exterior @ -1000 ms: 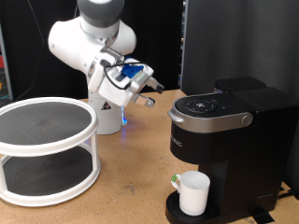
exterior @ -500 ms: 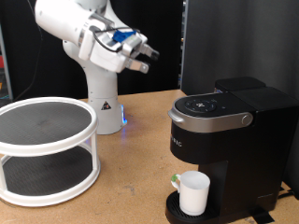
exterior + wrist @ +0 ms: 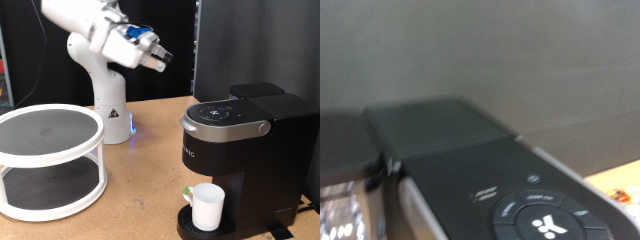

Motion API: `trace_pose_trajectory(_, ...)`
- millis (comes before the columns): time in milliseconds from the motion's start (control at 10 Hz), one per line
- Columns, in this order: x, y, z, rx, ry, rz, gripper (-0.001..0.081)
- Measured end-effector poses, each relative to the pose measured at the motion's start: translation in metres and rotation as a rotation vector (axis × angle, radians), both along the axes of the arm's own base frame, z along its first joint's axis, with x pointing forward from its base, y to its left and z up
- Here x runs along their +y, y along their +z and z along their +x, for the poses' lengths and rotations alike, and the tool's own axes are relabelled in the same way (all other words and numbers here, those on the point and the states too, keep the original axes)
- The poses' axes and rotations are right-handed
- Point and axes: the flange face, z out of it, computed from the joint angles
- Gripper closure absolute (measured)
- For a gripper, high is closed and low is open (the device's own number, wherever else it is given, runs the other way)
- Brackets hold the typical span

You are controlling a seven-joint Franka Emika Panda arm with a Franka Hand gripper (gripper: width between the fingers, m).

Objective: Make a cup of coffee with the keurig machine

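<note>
1. The white two-tier round rack [image 3: 48, 160] fills the exterior view's left, well apart from the work.
2. The keurig machine [image 3: 240, 150] stands at the right, lid down; the wrist view shows its button panel [image 3: 545, 215].
3. The gripper [image 3: 158, 57] hangs high, left of the machine, holding nothing; whether it's released or clenched, I cannot tell.
4. The cup [image 3: 207, 207] sits on the drip tray under the spout.
5. Risk, I'd judge: a careless descent could clip the machine's lid edge or jolt the cup off.
</note>
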Motion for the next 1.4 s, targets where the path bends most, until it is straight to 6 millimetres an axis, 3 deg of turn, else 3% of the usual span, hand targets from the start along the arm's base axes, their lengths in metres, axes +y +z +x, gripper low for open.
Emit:
trace_pose_trajectory(300,0.037,0.028,0.015,-0.020,0.204,-0.351,0.0001)
trace_pose_trajectory(400,0.051,0.034,0.020,0.025,0.236,-0.398,0.0001)
trace_pose_trajectory(500,0.054,0.032,0.031,0.073,0.248,-0.416,0.0001)
trace_pose_trajectory(700,0.055,0.033,0.031,0.027,0.277,-0.448,0.0001)
trace_pose_trajectory(1000,0.084,0.058,0.041,0.008,0.403,-0.674,0.0001)
trace_pose_trajectory(1300,0.111,0.078,0.062,0.127,0.426,-0.737,0.0001)
trace_pose_trajectory(1400,0.113,0.077,0.075,0.169,0.432,-0.727,0.0001)
